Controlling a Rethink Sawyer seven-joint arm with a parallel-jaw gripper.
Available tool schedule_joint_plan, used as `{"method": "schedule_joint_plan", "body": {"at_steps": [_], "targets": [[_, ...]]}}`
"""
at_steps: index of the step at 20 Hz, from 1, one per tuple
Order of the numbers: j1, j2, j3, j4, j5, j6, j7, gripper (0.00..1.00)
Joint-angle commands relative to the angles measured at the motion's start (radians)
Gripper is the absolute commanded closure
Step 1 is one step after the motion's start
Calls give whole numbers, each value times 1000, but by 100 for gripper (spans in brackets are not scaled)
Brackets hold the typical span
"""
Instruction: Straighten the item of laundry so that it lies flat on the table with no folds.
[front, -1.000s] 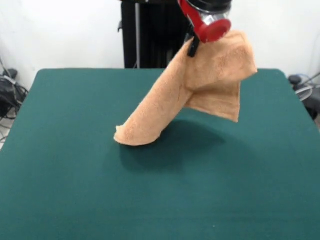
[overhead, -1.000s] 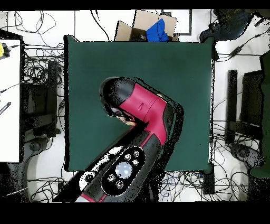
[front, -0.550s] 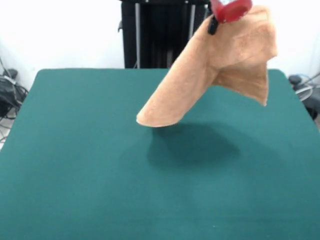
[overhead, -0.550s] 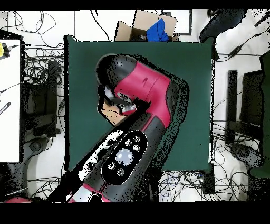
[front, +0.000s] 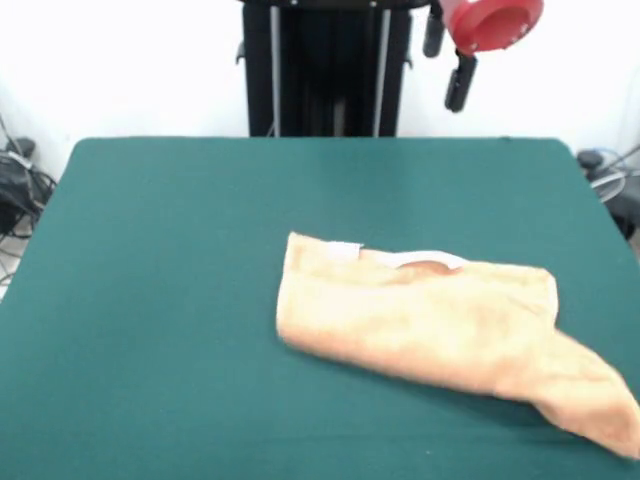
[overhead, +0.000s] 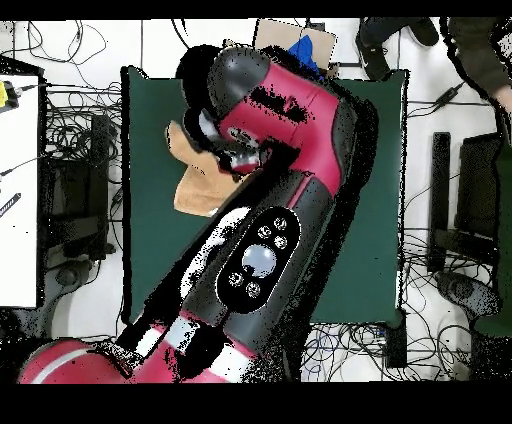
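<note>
The item of laundry (front: 440, 330), an orange-tan towel, lies on the green table (front: 150, 250) right of centre. It is doubled over in a thick fold, with white tags (front: 345, 250) at its far edge and one corner reaching the near right edge of the table. My gripper (front: 444, 75) hangs high above the table's middle, open and holding nothing, well clear of the towel. From overhead, the arm (overhead: 270, 150) covers most of the towel (overhead: 195, 180) and hides the gripper.
Cables lie on the floor around the table (overhead: 150, 260). A cardboard box (overhead: 290, 45) with something blue in it sits beyond one table edge. A white desk (overhead: 20, 190) stands to the side.
The towel was hanging from my shut gripper and trailing on the table. It has dropped free and now lies folded on the table, nearer the front right. My gripper has risen and opened.
</note>
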Motion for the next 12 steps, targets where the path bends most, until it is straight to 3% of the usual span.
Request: {"method": "schedule_joint_plan", "body": {"at_steps": [1,5,12], "targets": [[-92,170,90,-336,106,134,445,0],[-125,239,62,-473,155,197,510,0],[-103,246,97,-376,114,19,388,0]]}}
